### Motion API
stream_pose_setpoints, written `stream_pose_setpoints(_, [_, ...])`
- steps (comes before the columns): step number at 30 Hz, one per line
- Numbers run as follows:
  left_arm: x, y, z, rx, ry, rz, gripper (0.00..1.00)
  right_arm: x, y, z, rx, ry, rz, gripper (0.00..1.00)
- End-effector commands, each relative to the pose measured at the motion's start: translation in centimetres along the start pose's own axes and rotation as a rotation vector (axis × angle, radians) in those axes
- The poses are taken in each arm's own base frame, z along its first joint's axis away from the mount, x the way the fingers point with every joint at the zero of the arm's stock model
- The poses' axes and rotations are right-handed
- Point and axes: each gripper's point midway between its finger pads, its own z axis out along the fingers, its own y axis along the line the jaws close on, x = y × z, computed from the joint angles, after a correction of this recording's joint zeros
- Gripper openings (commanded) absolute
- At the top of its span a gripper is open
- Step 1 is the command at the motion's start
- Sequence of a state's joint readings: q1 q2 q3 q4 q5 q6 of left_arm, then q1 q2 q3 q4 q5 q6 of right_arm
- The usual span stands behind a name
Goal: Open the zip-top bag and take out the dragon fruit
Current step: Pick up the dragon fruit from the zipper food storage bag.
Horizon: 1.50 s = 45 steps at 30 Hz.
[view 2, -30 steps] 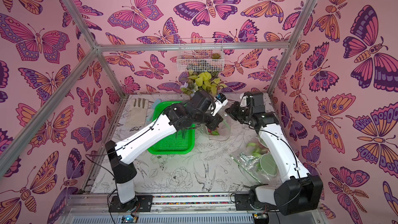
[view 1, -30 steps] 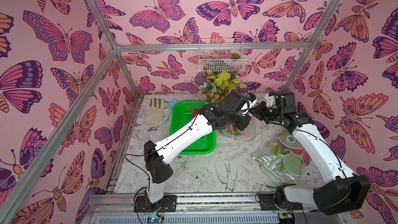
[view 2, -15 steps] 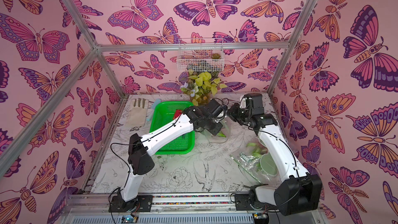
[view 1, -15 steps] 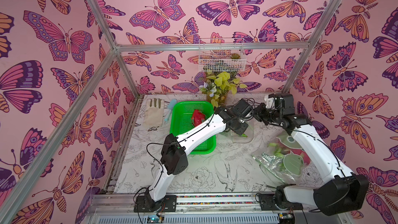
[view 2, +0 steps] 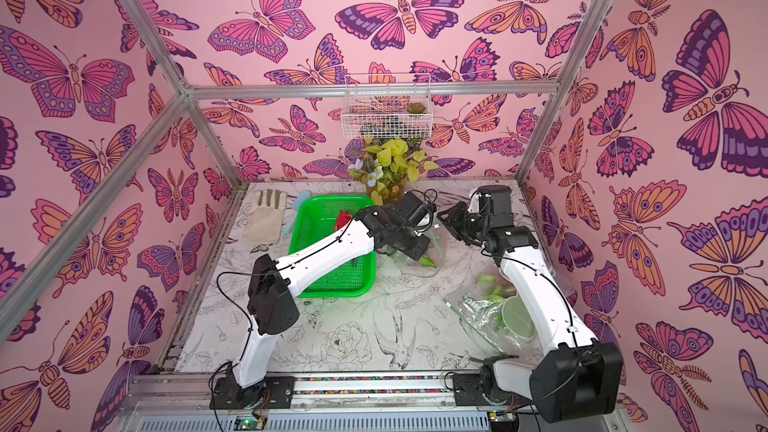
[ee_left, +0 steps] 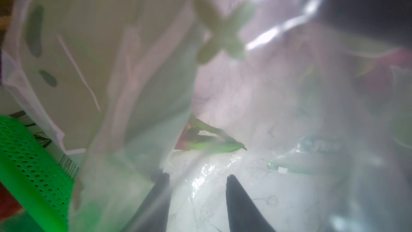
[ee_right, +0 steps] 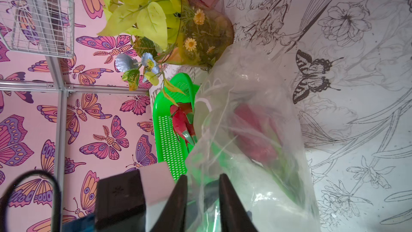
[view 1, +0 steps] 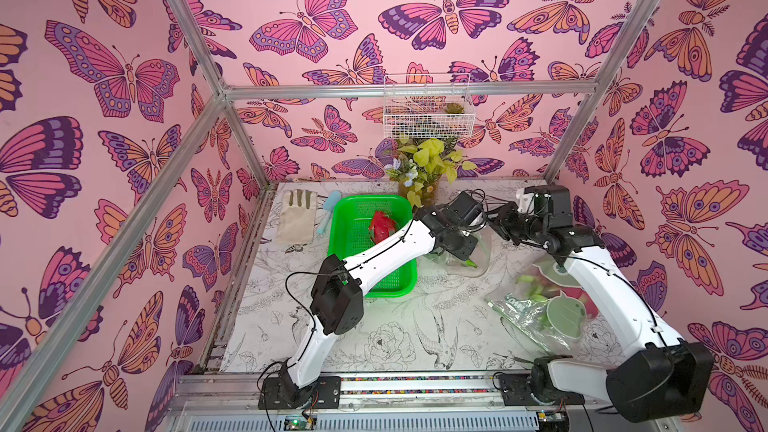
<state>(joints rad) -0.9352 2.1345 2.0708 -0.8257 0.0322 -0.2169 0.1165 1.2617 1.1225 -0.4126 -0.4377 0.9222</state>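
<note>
**Two arms meet at one bag beside the basket**

Pink butterfly paper [view 1: 124, 76] covers every wall, and the table [view 1: 395, 326] carries ink drawings of flowers and birds. A second ago the left arm [view 1: 386, 251] lay stretched across the green basket [view 1: 365, 198] and hid what was in it. Now its elbow is folded up at the basket's near corner, and a red dragon fruit [view 1: 380, 226] shows in the basket's far half.

The right gripper [ee_right: 203, 176] was clamped tight then. Now its fingers are narrowly parted, with film of the zip-top bag [view 1: 478, 251] passing loose through the gap. That bag lies just beside the basket, on the side facing the right arm [view 1: 594, 268]. A second dragon fruit [ee_right: 252, 135] shows red through its plastic.

The left gripper [ee_left: 198, 175] reaches past the basket's far corner to the bag. Its fingers are at a middling spread, with film draped over one of them and nothing pinched. The right arm comes in from the side away from the basket, its wrist turned toward the bag. Another crumpled bag [view 1: 540, 309] lies well apart from the basket, under the right forearm.
</note>
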Motion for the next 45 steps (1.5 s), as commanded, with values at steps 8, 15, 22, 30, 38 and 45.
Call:
stream_pose_setpoints(8, [1.4, 0.5, 3.8, -0.018, 0.022, -0.035, 0.52, -2.2, -4.2, -3.6, 0.01, -0.057, 0.037, 0.6])
stream_pose_setpoints(15, [0.6, 0.5, 4.0, 0.02, -0.01, -0.092, 0.54, 2.1, -4.6, -4.3, -0.044, 0.076, -0.059, 0.61])
stream_pose_setpoints(22, [2.4, 0.0, 4.6, 0.061, 0.027, -0.142, 0.57, 2.2, -8.2, -3.3, 0.058, 0.051, -0.075, 0.68])
stream_pose_setpoints(30, [6.3, 0.3, 4.6, 0.022, 0.084, -0.146, 0.56, -2.1, -9.7, -2.6, 0.101, -0.05, 0.015, 0.73])
stream_pose_setpoints(38, [5.7, -1.7, 4.0, 0.073, 0.013, -0.173, 0.47, -3.8, -10.1, 3.2, 0.055, 0.067, 0.084, 0.66])
stream_pose_setpoints(45, [5.5, -2.3, 5.1, 0.091, -0.063, -0.242, 0.31, -1.6, -10.9, 7.8, -0.002, 0.203, 0.138, 0.66])
